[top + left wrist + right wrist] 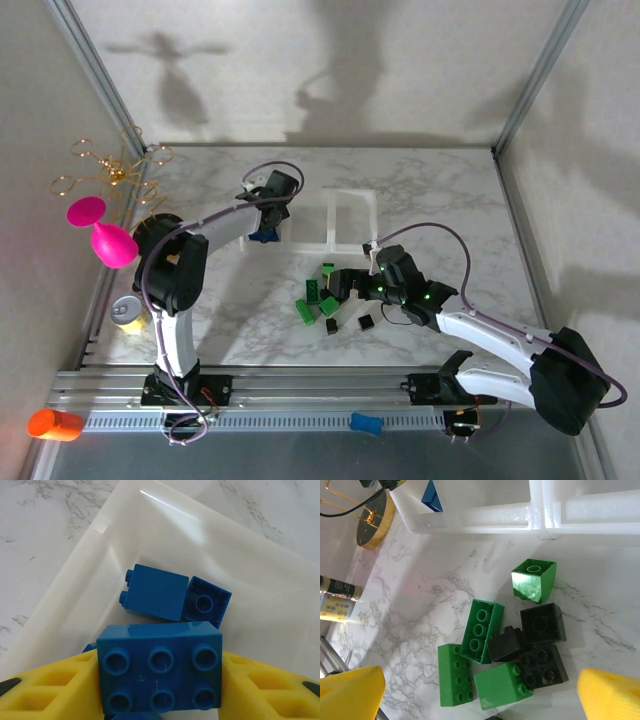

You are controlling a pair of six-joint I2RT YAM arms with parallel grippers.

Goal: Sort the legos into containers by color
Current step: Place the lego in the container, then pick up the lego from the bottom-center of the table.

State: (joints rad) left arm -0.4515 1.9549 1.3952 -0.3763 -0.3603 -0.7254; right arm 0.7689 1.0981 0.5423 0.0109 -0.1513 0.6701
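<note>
At least three blue bricks [152,595] lie in the container [75,580]; the left gripper [160,685] clamps another brick [159,647]. The spread right gripper [480,695] overlooks green and black bricks [505,645], apparently all unsorted.

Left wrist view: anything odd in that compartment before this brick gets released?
Nothing damaged or spilled. In the compartment, one blue brick lies on its side, studs pointing left, and a second blue brick rests against it, hollow underside up. The six-stud blue brick sits square in the left gripper.
</note>
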